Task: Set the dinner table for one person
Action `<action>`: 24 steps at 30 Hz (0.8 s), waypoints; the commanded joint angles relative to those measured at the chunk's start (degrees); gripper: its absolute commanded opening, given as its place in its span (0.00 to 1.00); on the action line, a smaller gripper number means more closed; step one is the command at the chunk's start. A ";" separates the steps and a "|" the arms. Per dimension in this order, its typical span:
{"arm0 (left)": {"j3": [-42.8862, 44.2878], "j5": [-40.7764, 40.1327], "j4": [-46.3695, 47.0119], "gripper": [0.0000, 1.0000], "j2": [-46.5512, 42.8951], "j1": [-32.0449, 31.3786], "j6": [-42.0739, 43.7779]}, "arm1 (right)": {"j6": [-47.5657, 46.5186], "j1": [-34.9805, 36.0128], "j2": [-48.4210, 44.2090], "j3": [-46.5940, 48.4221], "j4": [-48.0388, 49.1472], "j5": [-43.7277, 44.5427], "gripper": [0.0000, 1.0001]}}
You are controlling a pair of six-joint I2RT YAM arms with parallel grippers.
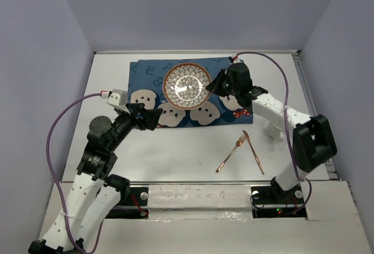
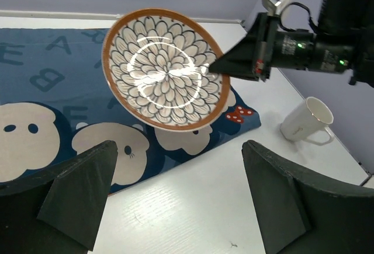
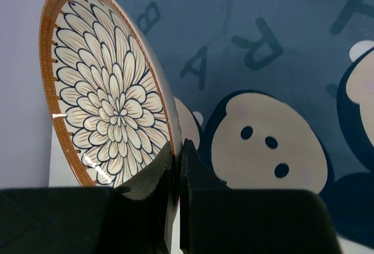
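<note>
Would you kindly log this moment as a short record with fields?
Held: round floral ceramic plate with brown rim, tilted over dark blue cartoon-face cloth mat
Right gripper: shut on plate's rim
Left gripper: open, empty, beside mat's near edge
Cutlery: copper fork and knife on white tabletop, lying in a V
Also: white ceramic mug, right of mat

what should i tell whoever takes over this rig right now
Right gripper: shut on the plate rim, plate held tilted over the mat.
Left gripper: open, empty, by the mat's near edge.
Fork and knife lie on the table, near right, far ends crossing; mug right of the mat.
Done: mat spread.
Left: lay the plate flat, then probably arrange fork, knife and mug around it.
</note>
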 commanded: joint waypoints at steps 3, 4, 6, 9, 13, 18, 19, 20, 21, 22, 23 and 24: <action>2.66 -0.24 1.00 0.99 -1.30 -1.96 1.15 | 3.41 -1.48 7.18 13.76 7.46 -3.10 0.00; 2.66 -0.24 1.09 0.99 -1.48 -2.13 1.23 | 4.02 -1.49 9.71 14.74 7.54 -3.45 0.00; 2.57 -0.41 1.00 0.99 -1.57 -2.48 1.14 | 4.55 -2.01 11.92 17.28 7.46 -3.98 0.00; 2.57 -0.33 1.09 0.99 -1.13 -2.75 1.23 | 5.25 -2.54 15.44 18.96 7.63 -4.33 0.00; 2.57 -0.41 1.09 0.99 -1.13 -3.01 1.15 | 6.13 -3.07 18.08 19.93 8.24 -4.68 0.00; 2.49 -0.24 1.09 0.99 -0.69 -3.01 1.06 | 6.84 -4.21 21.15 20.11 9.12 -5.30 0.00; 2.49 -0.15 1.09 0.99 -0.60 -3.10 1.06 | 7.01 -4.21 21.68 20.11 9.21 -5.56 0.00; 2.49 -0.15 1.09 0.99 -0.51 -3.10 1.06 | 7.01 -4.82 22.13 20.28 9.21 -5.74 0.00; 2.40 -0.15 1.09 0.99 -0.51 -3.10 1.14 | 6.75 -4.83 22.74 20.46 9.21 -5.74 0.00; 2.40 -0.15 1.09 0.99 -0.51 -3.10 1.14 | 6.58 -4.83 23.09 20.63 9.30 -5.65 0.00; 2.40 -0.32 1.09 0.99 -0.42 -3.10 1.14 | 6.23 -4.83 23.44 20.72 9.30 -5.65 0.00; 2.48 -0.33 1.09 0.99 -0.34 -3.10 1.14 | 6.22 -4.83 23.80 21.25 9.30 -5.91 0.00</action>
